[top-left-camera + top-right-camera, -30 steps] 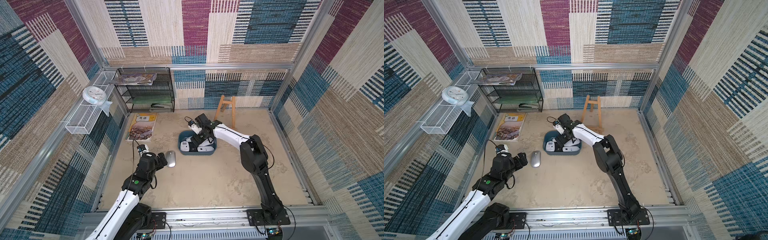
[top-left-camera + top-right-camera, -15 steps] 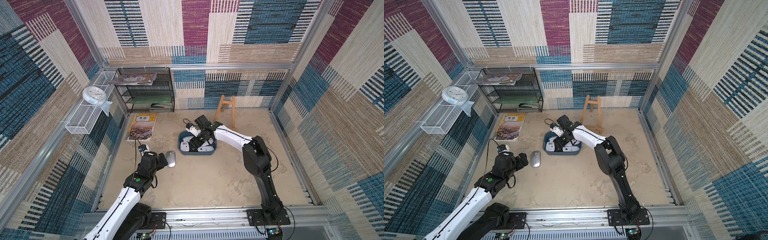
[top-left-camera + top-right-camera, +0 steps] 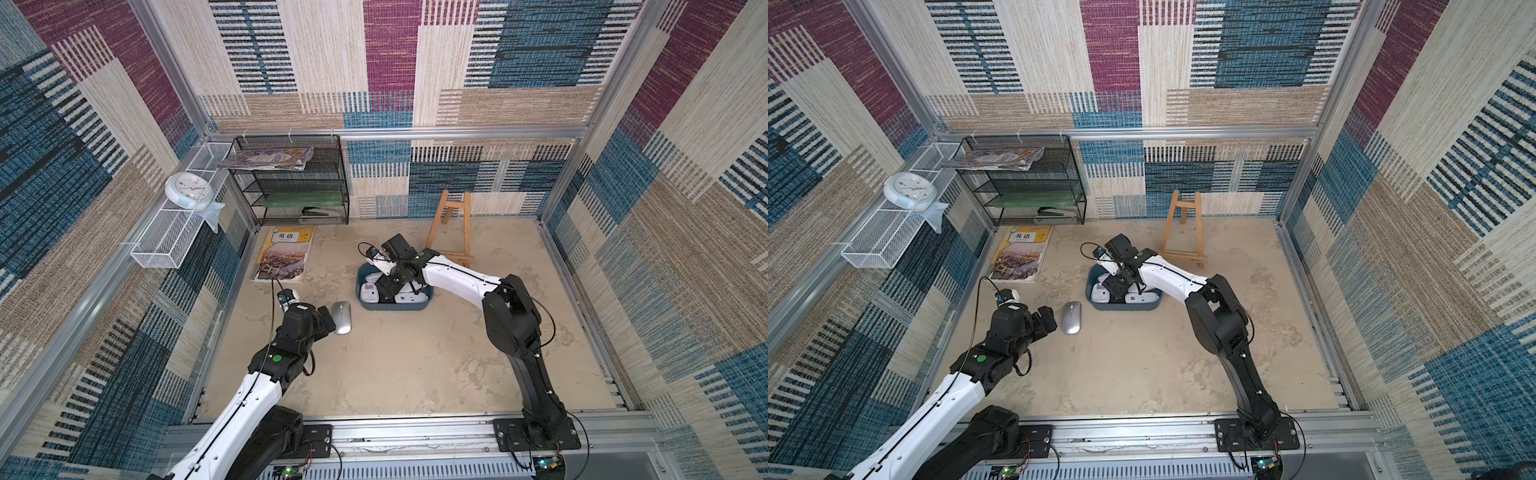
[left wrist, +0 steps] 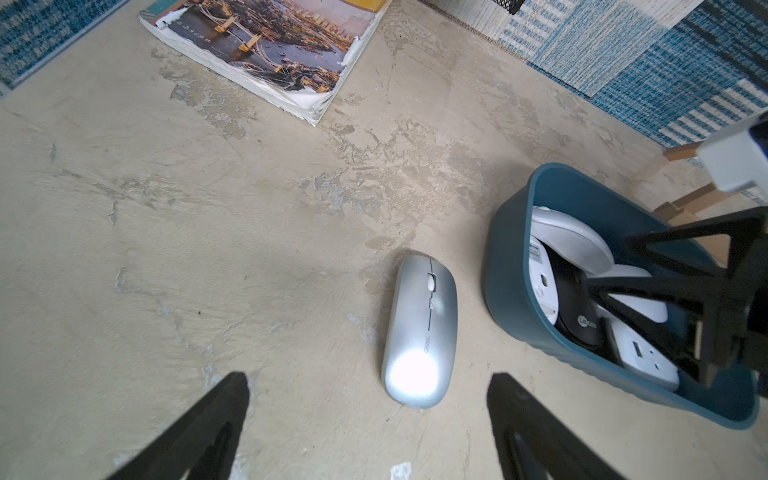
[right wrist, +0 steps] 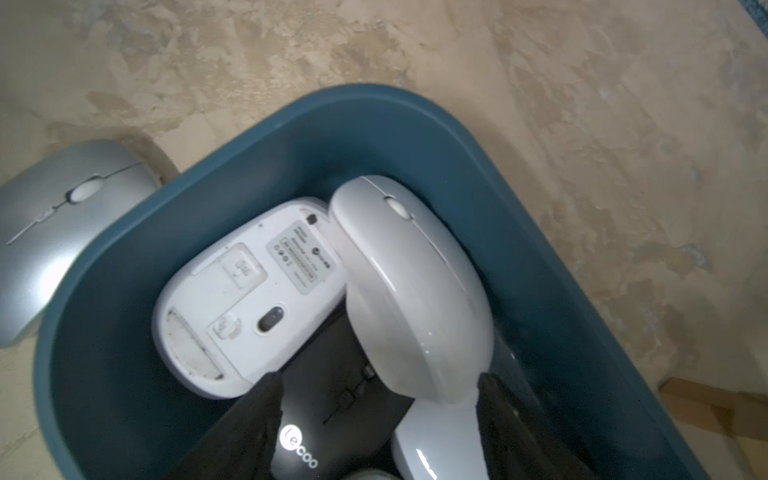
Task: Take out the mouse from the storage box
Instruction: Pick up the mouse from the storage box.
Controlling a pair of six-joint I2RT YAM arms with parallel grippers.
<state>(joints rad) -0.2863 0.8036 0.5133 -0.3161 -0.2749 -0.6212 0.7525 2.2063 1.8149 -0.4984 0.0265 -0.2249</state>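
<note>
Mouse [image 5: 332, 399] in storage box [image 5: 415, 124], straddled by right pincer [image 5: 378, 380]

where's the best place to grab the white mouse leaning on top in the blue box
Grip the tilted white mouse across its narrow width, a finger on each long side, behind its scroll wheel. Come down from above: the storage box walls block a sideways approach, and it leans on top of the upside-down mouse and black mouse, so its sides look reachable.
</note>
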